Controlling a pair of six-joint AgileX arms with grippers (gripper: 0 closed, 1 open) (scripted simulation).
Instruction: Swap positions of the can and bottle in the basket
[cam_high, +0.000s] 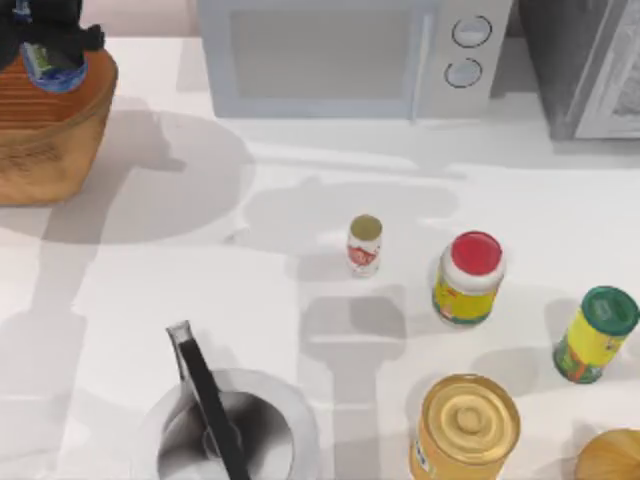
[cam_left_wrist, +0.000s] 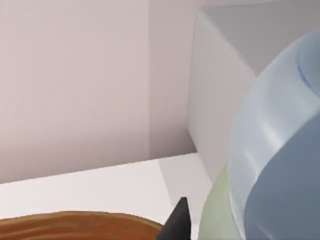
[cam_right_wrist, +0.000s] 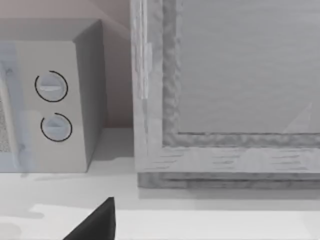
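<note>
The can (cam_high: 365, 244) stands upright on the bare tabletop (cam_high: 150, 290) near its middle, well apart from the basket (cam_high: 50, 130), which sits at the far-left corner. So the can is out of the basket, and by my judgement that half of the swap is either done or waiting on a return trip. The bottle (cam_high: 52, 70) is over the basket's rim at the far-left corner, held up in the left gripper (cam_high: 45, 45), whose dark fingers clamp it from the side. In the left wrist view the bottle (cam_left_wrist: 280, 150) looms large and close against the camera, with one dark fingertip (cam_left_wrist: 177, 222) just beside it and the basket's woven edge (cam_left_wrist: 75, 225) below.

Whether the bottle is being lifted out or lowered in cannot be told from this moment alone. What is left, as I judge it: the bottle must settle in its new spot, and the can must go back into the basket where the bottle stood.

The can lies far from the left gripper, across the tabletop toward the centre. The right arm shows a dark finger (cam_right_wrist: 95, 222) in its wrist view, facing the back of the tabletop by the microwave (cam_high: 340, 55); I cannot tell how its fingers stand. It is well clear of the can.
</note>
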